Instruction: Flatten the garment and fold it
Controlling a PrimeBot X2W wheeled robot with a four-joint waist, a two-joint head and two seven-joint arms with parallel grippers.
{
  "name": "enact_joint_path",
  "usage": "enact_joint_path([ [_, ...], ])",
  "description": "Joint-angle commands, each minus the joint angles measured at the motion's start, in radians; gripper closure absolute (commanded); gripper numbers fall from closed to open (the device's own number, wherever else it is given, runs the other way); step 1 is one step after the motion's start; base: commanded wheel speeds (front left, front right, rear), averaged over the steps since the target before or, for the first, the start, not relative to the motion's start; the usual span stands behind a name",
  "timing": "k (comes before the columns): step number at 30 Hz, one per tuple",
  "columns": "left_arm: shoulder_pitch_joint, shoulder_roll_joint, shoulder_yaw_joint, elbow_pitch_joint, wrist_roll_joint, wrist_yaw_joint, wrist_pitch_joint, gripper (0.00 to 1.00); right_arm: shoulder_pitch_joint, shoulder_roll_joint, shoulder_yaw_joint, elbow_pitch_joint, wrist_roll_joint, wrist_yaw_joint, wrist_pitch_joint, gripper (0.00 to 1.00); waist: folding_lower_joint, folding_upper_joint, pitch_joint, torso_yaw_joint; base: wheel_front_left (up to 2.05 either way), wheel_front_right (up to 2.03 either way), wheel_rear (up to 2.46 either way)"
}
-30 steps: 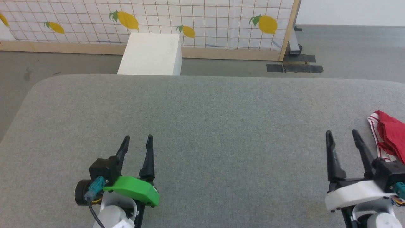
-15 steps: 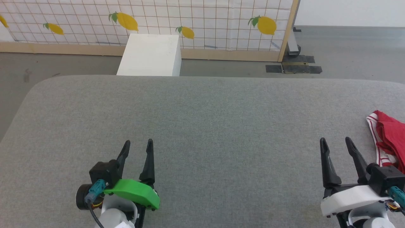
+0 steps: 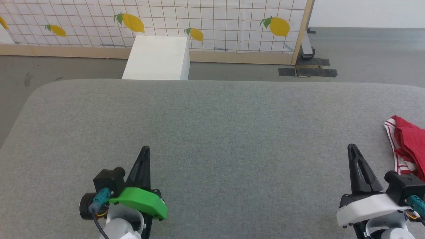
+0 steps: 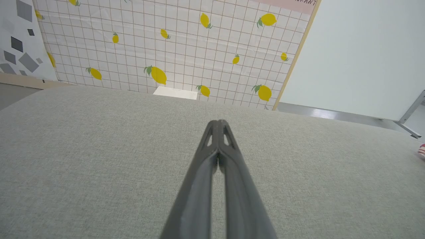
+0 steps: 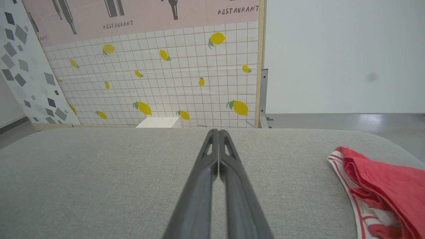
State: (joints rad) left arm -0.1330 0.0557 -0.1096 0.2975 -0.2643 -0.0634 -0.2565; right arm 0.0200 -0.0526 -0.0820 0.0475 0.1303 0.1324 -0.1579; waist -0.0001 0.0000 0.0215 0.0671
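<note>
At the right edge of the head view the garment (image 3: 409, 141), rumpled red cloth with striped trim, lies on the coarse grey woven table (image 3: 212, 126). The left gripper (image 3: 145, 149), lower left, and the right gripper (image 3: 351, 146), lower right, press their tapered dark fingers together, empty. Beyond stand a white box (image 3: 156, 58) and a lemon-printed grid panel (image 3: 215, 20).

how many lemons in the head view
5: a lemon cut by the left edge, a small one beside it, a big one above the white box, a small one next, a big one by the wooden post. More may be out of frame.
</note>
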Motion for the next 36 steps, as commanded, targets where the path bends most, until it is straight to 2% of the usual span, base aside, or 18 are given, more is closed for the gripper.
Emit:
enact_joint_path([
  [1, 0.003, 0.000, 0.002, -0.007, 0.007, 0.002, 0.006, 1.00, -0.001, 0.000, 0.002, -0.001, -0.003, 0.000, 0.004, 1.00, 0.0001, 0.0000, 0.000, -0.001, 0.00, 0.00, 0.00],
  [36, 0.040, -0.002, 0.033, -0.090, 0.080, 0.019, 0.077, 1.00, -0.006, 0.001, 0.024, -0.014, -0.039, -0.001, 0.047, 1.00, 0.0001, 0.0000, -0.006, -0.020, 0.00, 0.00, 0.00],
])
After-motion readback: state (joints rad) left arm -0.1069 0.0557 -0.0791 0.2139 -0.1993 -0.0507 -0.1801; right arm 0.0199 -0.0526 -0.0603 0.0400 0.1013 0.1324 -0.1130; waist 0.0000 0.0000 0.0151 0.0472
